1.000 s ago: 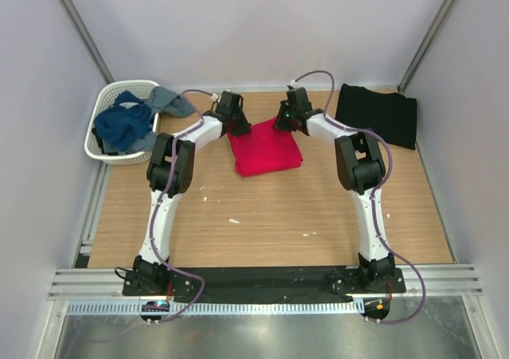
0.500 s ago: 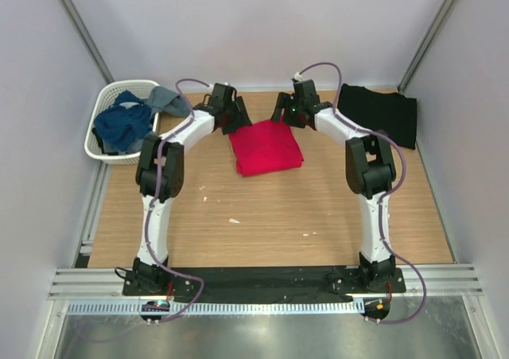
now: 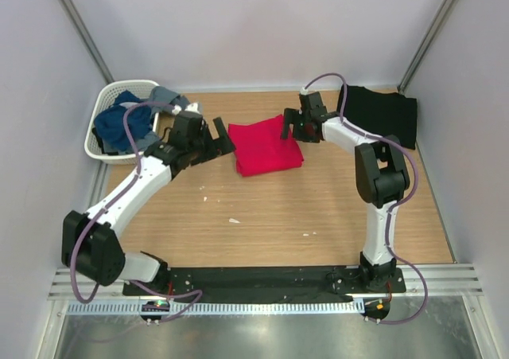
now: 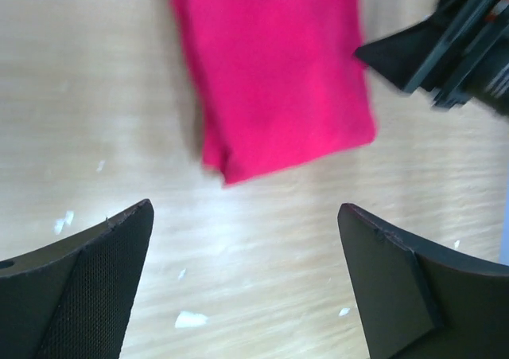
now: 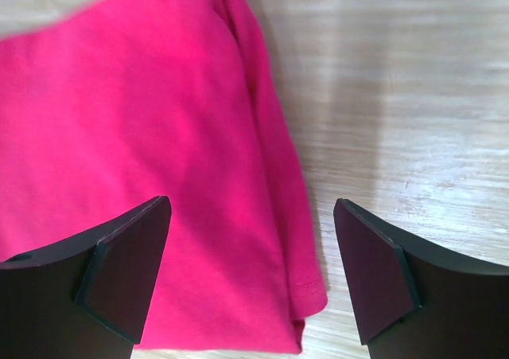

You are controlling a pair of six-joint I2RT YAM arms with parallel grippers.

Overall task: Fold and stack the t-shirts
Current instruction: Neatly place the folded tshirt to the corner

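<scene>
While the red t-shirt (image 3: 266,146) lay folded at the far middle of the worktop (image 3: 262,216), the left gripper (image 3: 219,138) sat just beside its left edge, jaws spread, holding nothing. The right gripper (image 3: 289,128) hung over the shirt's right edge, jaws likewise spread and empty. The black t-shirt (image 3: 380,114) lay at the far right corner, apart from the red one; the 2 shirts were not stacked.

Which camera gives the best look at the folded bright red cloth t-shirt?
The top external view: the folded red cloth t-shirt shows almost whole, its outline clear. The left wrist view cuts off one end; the right wrist view shows a large part close up, cut off at the left.
</scene>
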